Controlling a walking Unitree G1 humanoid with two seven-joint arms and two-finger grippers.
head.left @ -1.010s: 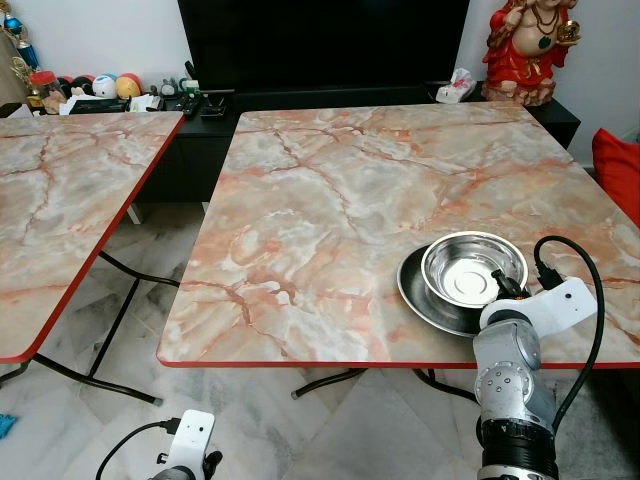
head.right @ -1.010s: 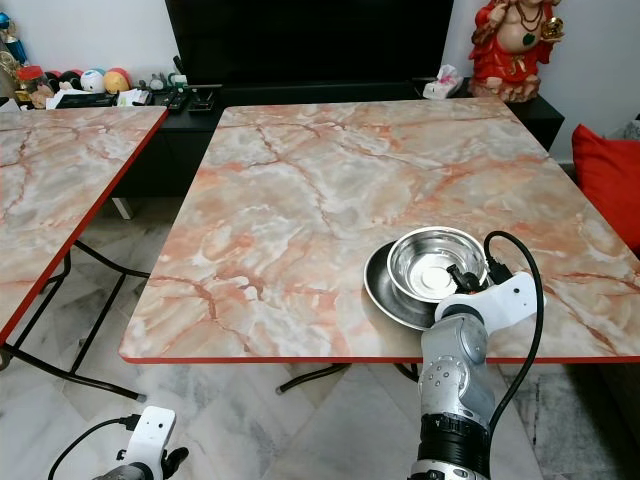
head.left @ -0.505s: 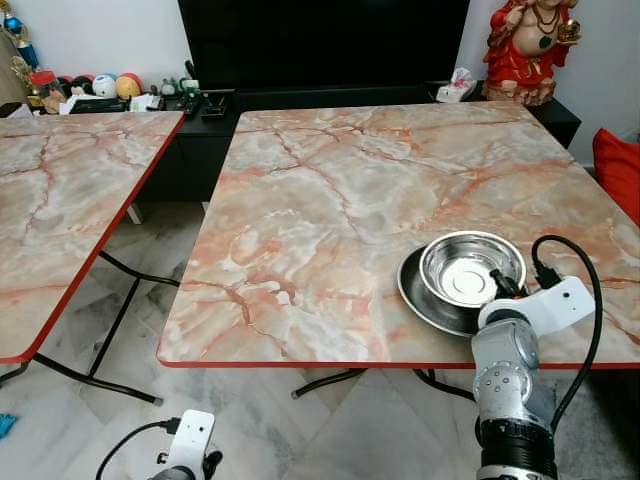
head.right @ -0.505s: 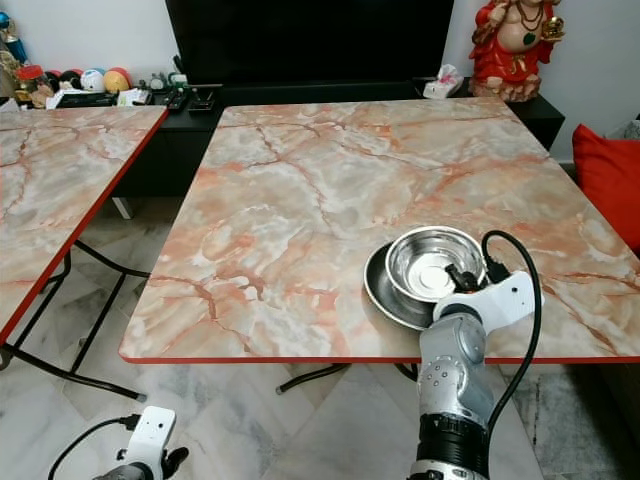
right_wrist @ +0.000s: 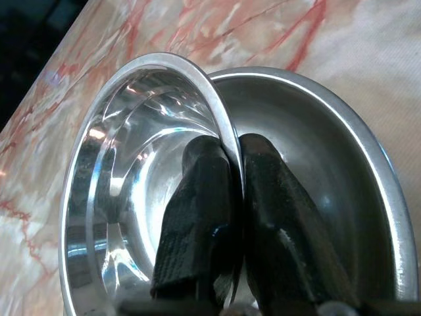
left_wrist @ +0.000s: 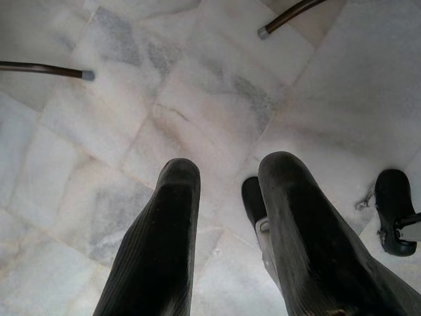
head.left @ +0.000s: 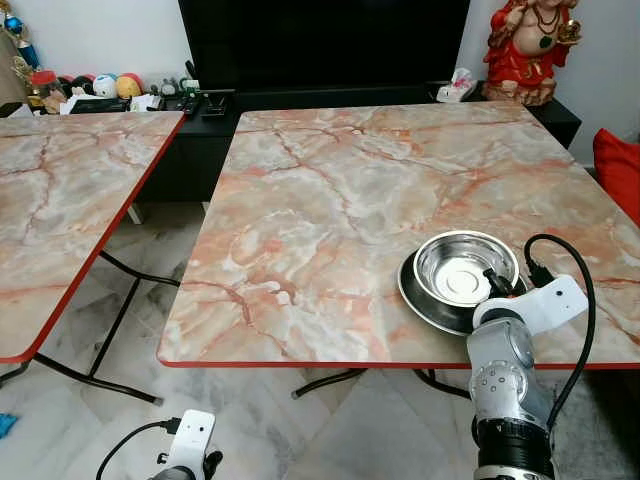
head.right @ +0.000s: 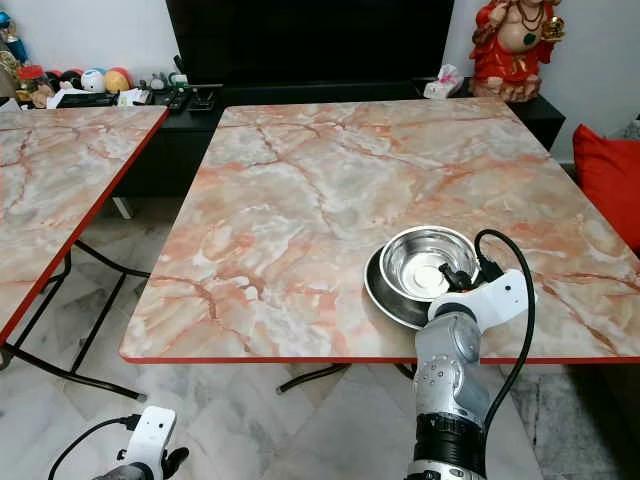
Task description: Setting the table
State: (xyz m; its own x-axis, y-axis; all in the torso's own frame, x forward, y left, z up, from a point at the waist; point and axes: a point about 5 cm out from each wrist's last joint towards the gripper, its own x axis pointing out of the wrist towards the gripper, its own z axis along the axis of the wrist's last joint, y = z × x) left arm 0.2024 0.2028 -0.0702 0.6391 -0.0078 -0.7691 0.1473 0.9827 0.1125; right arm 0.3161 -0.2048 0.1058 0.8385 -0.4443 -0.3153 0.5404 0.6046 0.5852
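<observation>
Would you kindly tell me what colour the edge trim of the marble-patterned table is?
Red: the table's edge trim shows best in the left eye view.

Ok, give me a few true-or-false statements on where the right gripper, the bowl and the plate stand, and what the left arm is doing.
1. The right gripper pinches the rim of the steel bowl, one finger inside and one outside. True.
2. The steel bowl sits on the bare marble table, apart from the steel plate. False: it is over the plate, inside its rim.
3. The plate lies near the table's front edge on the robot's right. True.
4. The left gripper holds a spoon. False: its fingers are apart with nothing between them, pointing at the floor.
5. The second marble table carries dishes. False: the part in view carries none.
</observation>
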